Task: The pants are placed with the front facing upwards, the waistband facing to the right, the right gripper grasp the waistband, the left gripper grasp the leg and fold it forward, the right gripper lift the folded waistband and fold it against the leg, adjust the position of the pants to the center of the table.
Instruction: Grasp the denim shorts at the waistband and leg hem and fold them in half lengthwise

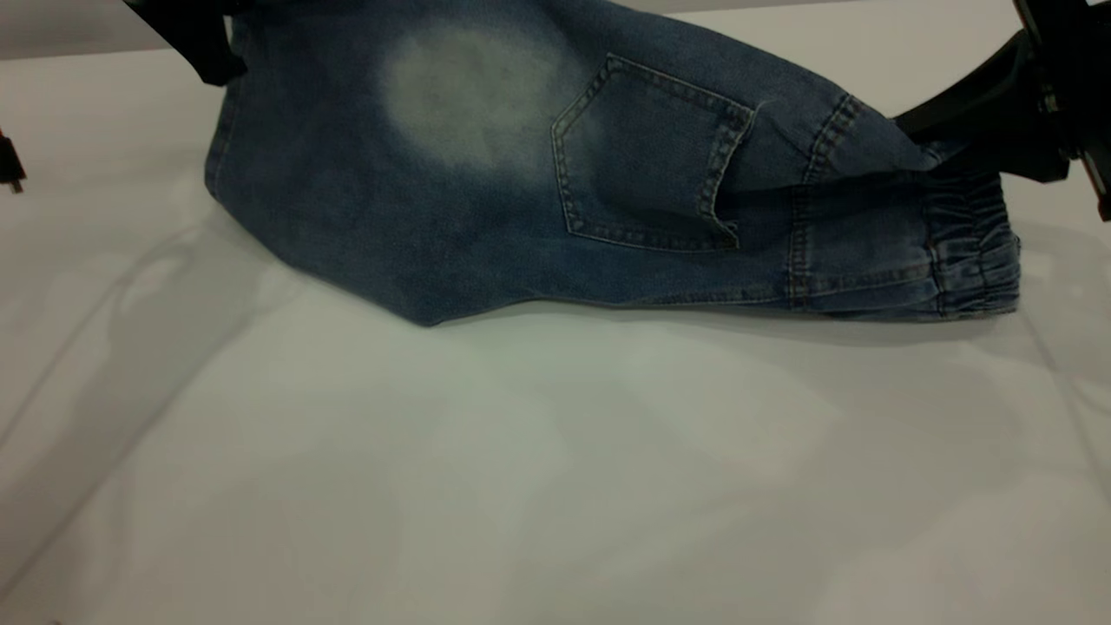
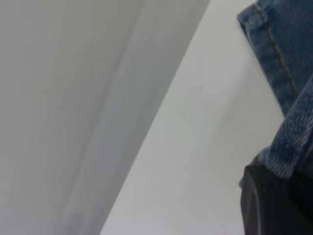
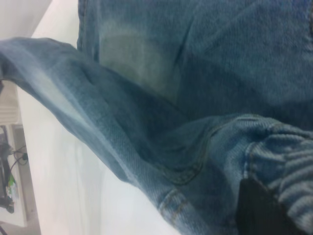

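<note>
The blue denim pants [image 1: 486, 200] lie across the far half of the white table [image 1: 521, 477], back pocket up and a pale faded patch showing. The ruffled waistband [image 1: 972, 252] is at the right. My right gripper [image 1: 933, 143] is shut on the upper layer of the waistband and holds it raised above the lower layer; the gathered band [image 3: 288, 166] sits against its dark finger [image 3: 257, 208]. At the far left my left gripper [image 1: 217, 69] is shut on the leg and holds it off the table. A hemmed strip of denim [image 2: 293, 147] runs into its finger [image 2: 269, 205].
The table's far edge [image 1: 87, 48] runs just behind the left gripper. A small dark part [image 1: 10, 169] pokes in at the left border. Cables and gear [image 3: 10, 171] lie beyond the table edge in the right wrist view. Bare table stretches in front of the pants.
</note>
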